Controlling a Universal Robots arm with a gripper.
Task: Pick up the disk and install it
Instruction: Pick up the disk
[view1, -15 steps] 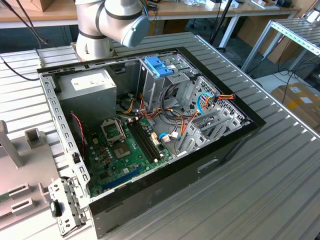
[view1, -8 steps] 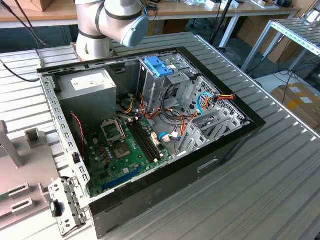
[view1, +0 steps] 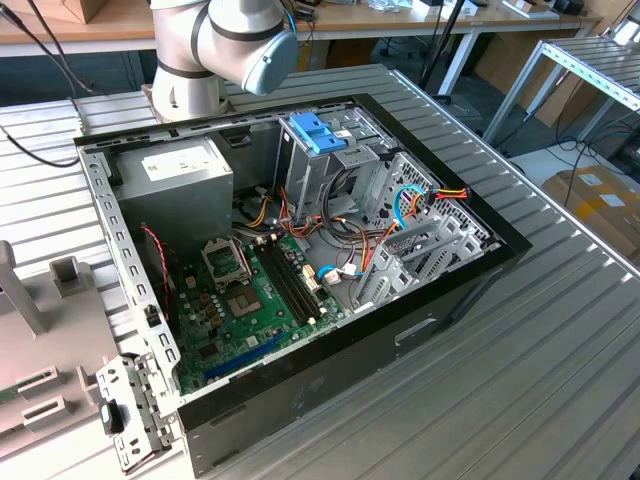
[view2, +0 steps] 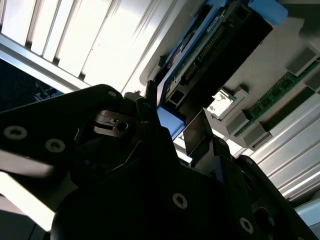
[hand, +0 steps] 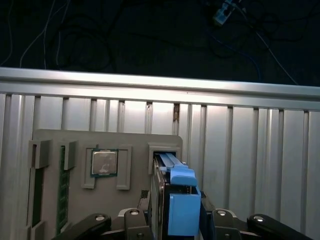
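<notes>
In the first wrist view the disk stands on edge in a slot of a grey holder plate, its blue plastic tab toward the camera. My gripper straddles it, with one black finger beside each flat side. In the second wrist view the disk runs away from the camera, dark with a connector edge. Its blue tab sits between the gripper's fingers. The gripper looks part open around the disk.
The holder plate also carries a processor chip and green memory sticks, on a ribbed aluminium table. The exterior view has the open computer case, a drive cage with a blue latch, a grey power supply and the motherboard.
</notes>
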